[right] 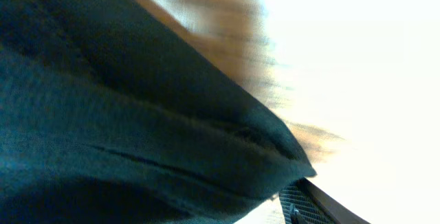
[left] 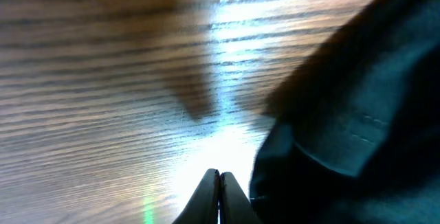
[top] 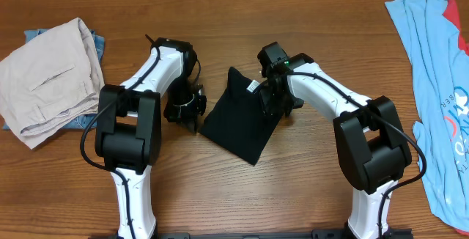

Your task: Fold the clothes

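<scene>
The left gripper is held shut and empty beside the black shirt at frame centre. The right gripper, its state hidden by fabric, is set on the shirt's right edge, probably pinning the fold. The beige trousers and light-blue tee are kept aside at the left and right edges.

Brown wooden worktop, fine streaked grain running sideways; strong pale glare in both wrist views.

shirt between left arm and right arm, trousers far left, tee far right
</scene>
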Controlling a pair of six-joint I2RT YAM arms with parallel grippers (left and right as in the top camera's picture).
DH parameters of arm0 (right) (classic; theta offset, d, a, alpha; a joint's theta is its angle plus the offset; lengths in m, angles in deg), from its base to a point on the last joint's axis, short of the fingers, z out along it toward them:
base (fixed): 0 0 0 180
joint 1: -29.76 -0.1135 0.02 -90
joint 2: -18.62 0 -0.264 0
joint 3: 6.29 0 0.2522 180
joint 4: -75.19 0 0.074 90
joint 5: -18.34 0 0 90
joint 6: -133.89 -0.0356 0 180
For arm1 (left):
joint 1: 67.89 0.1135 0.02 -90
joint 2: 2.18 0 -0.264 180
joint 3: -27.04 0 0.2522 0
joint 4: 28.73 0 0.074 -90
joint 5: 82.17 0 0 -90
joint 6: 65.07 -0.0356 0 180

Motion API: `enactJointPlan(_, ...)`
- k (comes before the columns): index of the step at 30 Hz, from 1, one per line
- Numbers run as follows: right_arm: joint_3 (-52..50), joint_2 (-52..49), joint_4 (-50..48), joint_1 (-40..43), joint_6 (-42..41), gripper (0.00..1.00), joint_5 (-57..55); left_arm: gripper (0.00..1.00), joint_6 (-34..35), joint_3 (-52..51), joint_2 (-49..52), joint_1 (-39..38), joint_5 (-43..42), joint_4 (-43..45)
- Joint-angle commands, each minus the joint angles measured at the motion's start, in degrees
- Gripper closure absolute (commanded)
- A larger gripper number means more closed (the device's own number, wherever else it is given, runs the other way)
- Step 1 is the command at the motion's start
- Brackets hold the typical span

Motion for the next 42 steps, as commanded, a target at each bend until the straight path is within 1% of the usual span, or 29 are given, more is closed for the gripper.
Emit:
enactJointPlan(1,0.09,-0.07,-1.18,0.83,2.73,0.39,-6.32,0.96,-0.26,-0.46,-0.42,-0.52,-0.52,1.97)
enactJointPlan(4,0.09,-0.07,-1.07,0.79,2.73,0.39,-6.6,0.95,-0.42,1.07,-2.34,-0.11,-1.22,5.25)
enactJointPlan(5,0.09,-0.07,-1.03,0.79,2.71,0.39,-7.02,0.93,-0.42,1.79,-2.99,0.09,-1.25,6.34)
enactJointPlan(6,0.07,-0.07,-0.7,0.79,2.71,0.38,-7.72,0.9,-0.44,3.54,-4.5,0.5,-1.25,9.46)
enactJointPlan(7,0.09,-0.07,-0.63,0.79,2.71,0.38,-7.76,0.8,-0.42,4.37,-5.16,0.59,-1.46,11.39)
enactJointPlan(8,0.07,-0.07,-0.52,0.79,2.71,0.38,-7.76,0.57,-0.46,5.22,-5.66,0.63,-2.78,13.29)
enactJointPlan(9,0.07,-0.07,-0.52,0.79,2.71,0.37,-7.76,0.37,-0.66,5.9,-5.92,0.66,-4.35,14.75)
enactJointPlan(11,0.07,-0.07,-0.57,0.79,2.69,0.37,-7.76,0.23,-4.39,7.26,-6.08,0.66,-9.9,18.23)
enactJointPlan(13,0.07,-0.07,-0.48,0.79,2.69,0.37,-7.76,0.14,-7.48,7.54,-6.08,0.66,-15.13,21.77)
enactJointPlan(15,0.07,-0.07,-0.39,0.79,2.69,0.36,-7.76,0.07,-7.5,7.52,-6.03,0.72,-17.88,25.03)
enactJointPlan(19,0.07,-0.07,-0.44,0.79,2.69,0.36,-7.76,0.05,-7.28,7.52,-5.57,0.68,-20.9,28.28)
enactJointPlan(24,0.07,-0.07,-0.42,0.79,2.69,0.35,-7.74,0.06,-7.32,7.41,-4.07,0.2,-21.22,28.76)
enactJointPlan(29,0.07,-0.07,-0.44,0.79,2.69,0.35,-7.76,0.07,-8.87,7.37,-1.46,-1.05,-25.42,29.55)
enactJointPlan(38,0.07,-0.07,-0.24,0.79,2.69,0.34,-7.76,0.07,-8.79,7.34,4.7,-3.65,-25.14,30.91)
enactJointPlan(40,0.07,-0.07,-0.04,0.79,2.69,0.34,-7.76,0.09,-8.79,7.34,6.34,-4.22,-25.16,31.01)
enactJointPlan(42,0.07,-0.07,0.04,0.79,2.69,0.35,-7.76,0.16,-8.76,7.34,8.0,-5.03,-25.29,30.69)
